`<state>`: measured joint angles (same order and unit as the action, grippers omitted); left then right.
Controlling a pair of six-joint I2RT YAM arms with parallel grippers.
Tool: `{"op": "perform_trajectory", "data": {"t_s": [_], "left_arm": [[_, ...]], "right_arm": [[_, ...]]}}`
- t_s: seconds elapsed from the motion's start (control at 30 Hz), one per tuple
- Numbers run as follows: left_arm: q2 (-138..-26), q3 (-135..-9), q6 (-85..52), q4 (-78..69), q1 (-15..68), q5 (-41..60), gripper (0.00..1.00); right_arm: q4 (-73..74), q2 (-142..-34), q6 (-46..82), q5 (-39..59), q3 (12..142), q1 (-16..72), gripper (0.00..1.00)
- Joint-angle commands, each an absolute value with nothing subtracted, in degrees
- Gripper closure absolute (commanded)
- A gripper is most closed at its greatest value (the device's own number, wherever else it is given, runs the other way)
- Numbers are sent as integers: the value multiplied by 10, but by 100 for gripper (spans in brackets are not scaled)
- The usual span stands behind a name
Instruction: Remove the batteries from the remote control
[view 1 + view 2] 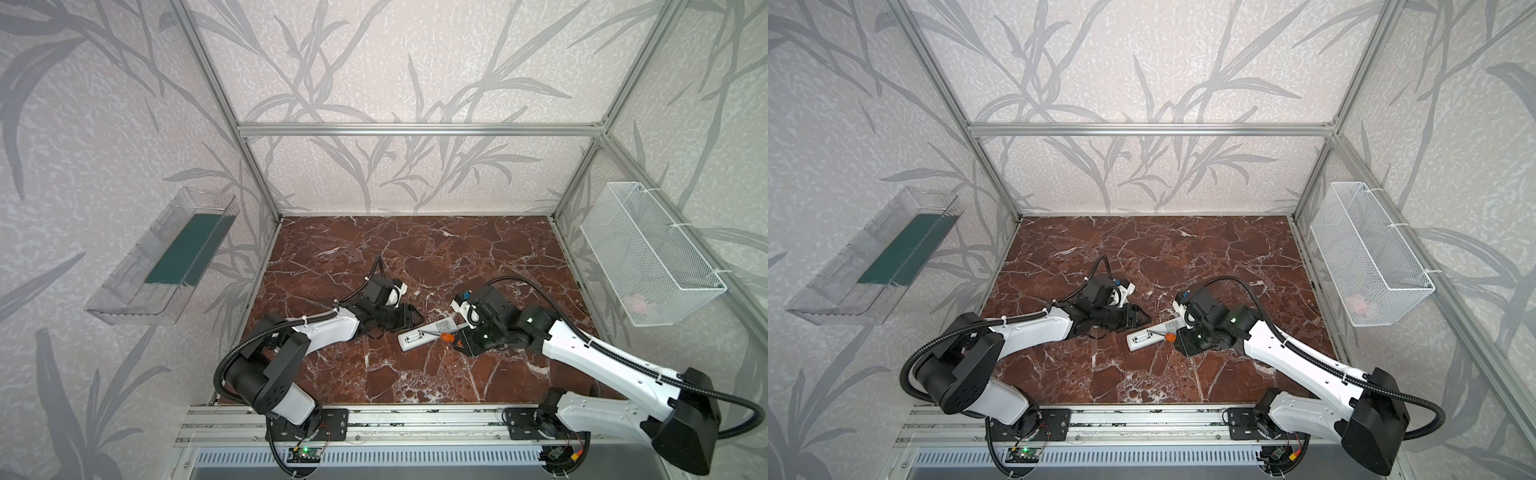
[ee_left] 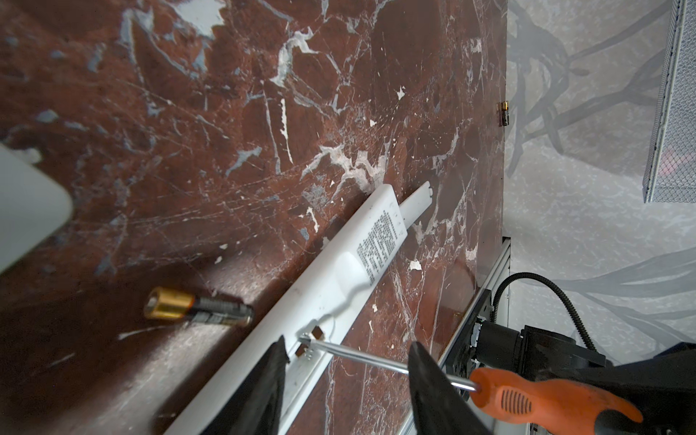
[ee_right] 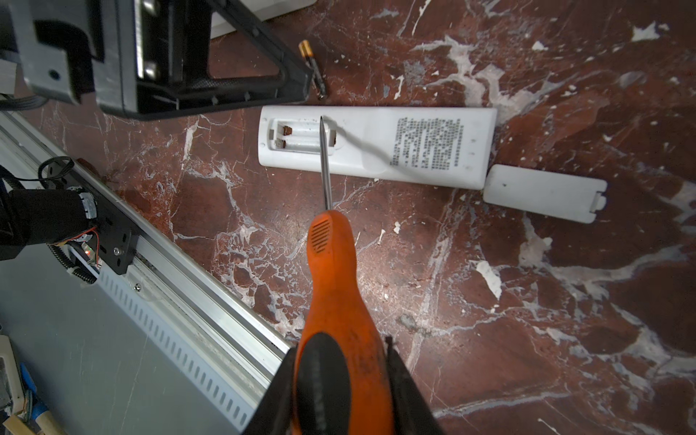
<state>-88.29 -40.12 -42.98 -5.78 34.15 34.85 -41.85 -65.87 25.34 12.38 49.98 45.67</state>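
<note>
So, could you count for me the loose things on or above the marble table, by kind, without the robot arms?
Batteries: 2
White remote control: 1
White battery cover: 1
Orange-handled screwdriver: 1
Total: 5
Not counted: a white thing at the left wrist view's edge, too cut off to name.

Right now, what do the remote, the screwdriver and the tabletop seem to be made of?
The remote looks like matte white moulded plastic. The screwdriver has a shiny metal shaft and an orange handle, probably plastic or rubber. The tabletop shows glossy red-brown marble veining; real stone or laminate, cannot tell.
</note>
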Motion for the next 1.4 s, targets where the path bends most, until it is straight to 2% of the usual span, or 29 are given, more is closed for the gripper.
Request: {"op": "perform_trajectory", "data": {"t_s": [0.0, 0.2, 0.47, 0.7, 0.8, 0.93, 1.13, 1.37], "left_arm": [[-872, -409, -415, -44, 335, 350, 46], [-830, -426, -374, 19, 302, 335, 43], [-769, -496, -246, 193, 268, 265, 32], [-719, -502, -174, 247, 251, 186, 29], [-711, -502, -136, 246, 251, 205, 28], [-702, -500, -188, 229, 248, 202, 27], [-703, -468, -327, 109, 238, 268, 27], [-719, -474, -363, 147, 196, 239, 27]], "right_arm": [[-416, -659, 247, 116, 521, 454, 100], [-426, -646, 249, 110, 536, 454, 100], [-403, -623, 243, 112, 536, 453, 100], [-355, -626, 238, 106, 531, 444, 100], [-337, -632, 233, 121, 531, 434, 100], [-307, -627, 228, 121, 520, 417, 100], [-224, -615, 228, 118, 498, 413, 100], [-225, -642, 241, 117, 509, 412, 100]]}}
